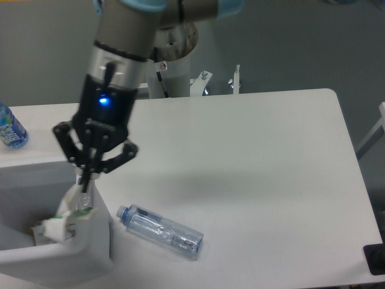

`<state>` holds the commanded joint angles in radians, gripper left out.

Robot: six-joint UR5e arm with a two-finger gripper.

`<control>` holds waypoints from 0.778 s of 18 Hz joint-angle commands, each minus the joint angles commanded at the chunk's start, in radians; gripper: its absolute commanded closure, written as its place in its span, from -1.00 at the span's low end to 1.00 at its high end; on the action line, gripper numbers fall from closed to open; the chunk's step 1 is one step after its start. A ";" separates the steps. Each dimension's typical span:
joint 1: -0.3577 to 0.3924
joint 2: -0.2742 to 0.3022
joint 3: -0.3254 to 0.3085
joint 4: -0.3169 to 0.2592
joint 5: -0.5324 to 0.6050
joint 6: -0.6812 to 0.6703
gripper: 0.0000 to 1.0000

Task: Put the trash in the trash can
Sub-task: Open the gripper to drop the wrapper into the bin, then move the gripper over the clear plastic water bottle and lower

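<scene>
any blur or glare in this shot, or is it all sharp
Fixed camera: the end effector and the paper wrapper look slightly soft; the crinkled bottle is sharper; soft arm shadow on the table; no harsh glare; a blue light glows on the wrist.

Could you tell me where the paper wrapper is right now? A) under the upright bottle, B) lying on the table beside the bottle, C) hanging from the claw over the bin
C: the wrapper dangles from the shut claw above the bin, while the bottle lies alone on the table.
</scene>
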<state>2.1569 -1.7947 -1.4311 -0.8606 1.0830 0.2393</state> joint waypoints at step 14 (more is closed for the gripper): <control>0.041 -0.017 0.008 0.006 0.008 -0.158 -1.00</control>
<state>2.1981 -1.8116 -1.4236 -0.8544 1.0906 0.0817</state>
